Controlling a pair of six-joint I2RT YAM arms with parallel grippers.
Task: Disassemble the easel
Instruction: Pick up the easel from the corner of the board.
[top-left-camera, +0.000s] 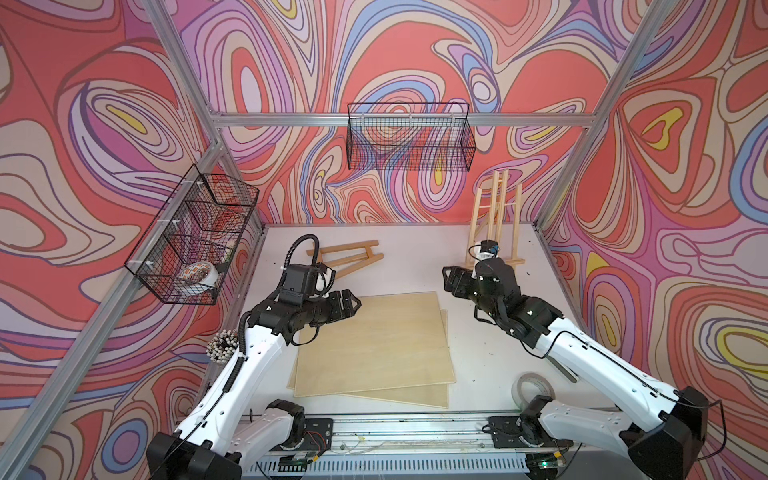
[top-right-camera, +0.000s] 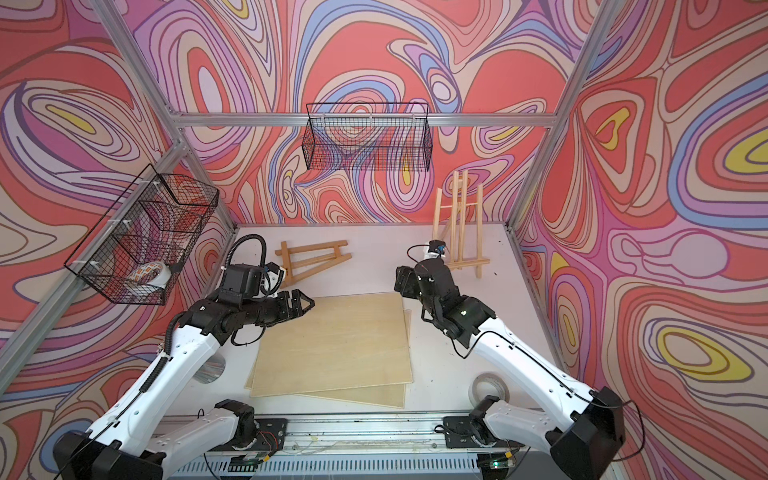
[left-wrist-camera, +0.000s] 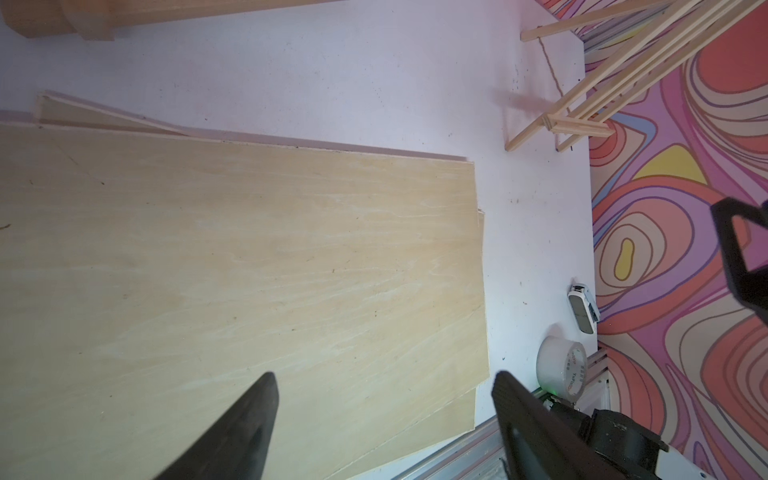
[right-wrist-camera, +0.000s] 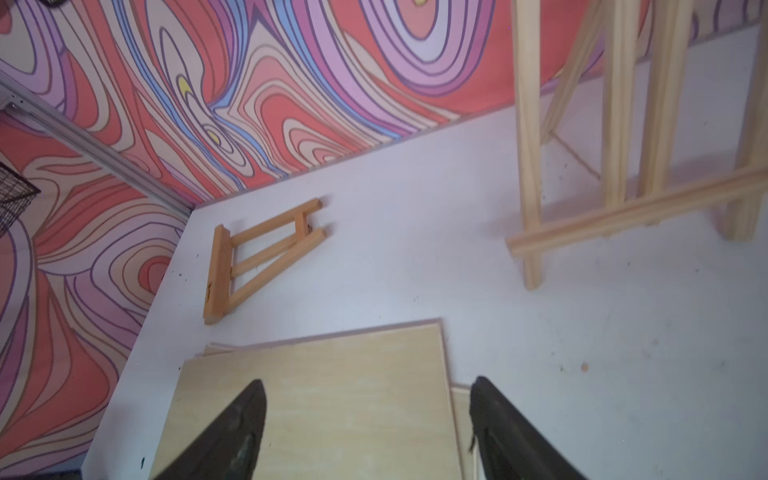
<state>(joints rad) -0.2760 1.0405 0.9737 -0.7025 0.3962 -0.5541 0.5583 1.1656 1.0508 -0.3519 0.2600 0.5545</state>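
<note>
Black wire is forming the basket that is hanging on the left wall, with a patterned tape roll sitting in its compartment nearest the camera. On the white table, at the back left, a small darker easel is lying flat, its ledge end toward the left wall. Just in front of it, the left gripper is hovering over the back left corner of two stacked plywood boards. The left wrist view is showing its jaws spread wide with nothing between them. The boards are lying flat in the middle of the table, the upper one slightly skewed on the lower. A second wire basket is hanging on the back wall. The right gripper is hovering near the boards' back right corner, its jaws likewise parted and holding nothing. Behind it, at the back right, the pale easel is standing upright on its legs, with neither gripper touching it. A clear tape roll is lying by the right arm's base.
</note>
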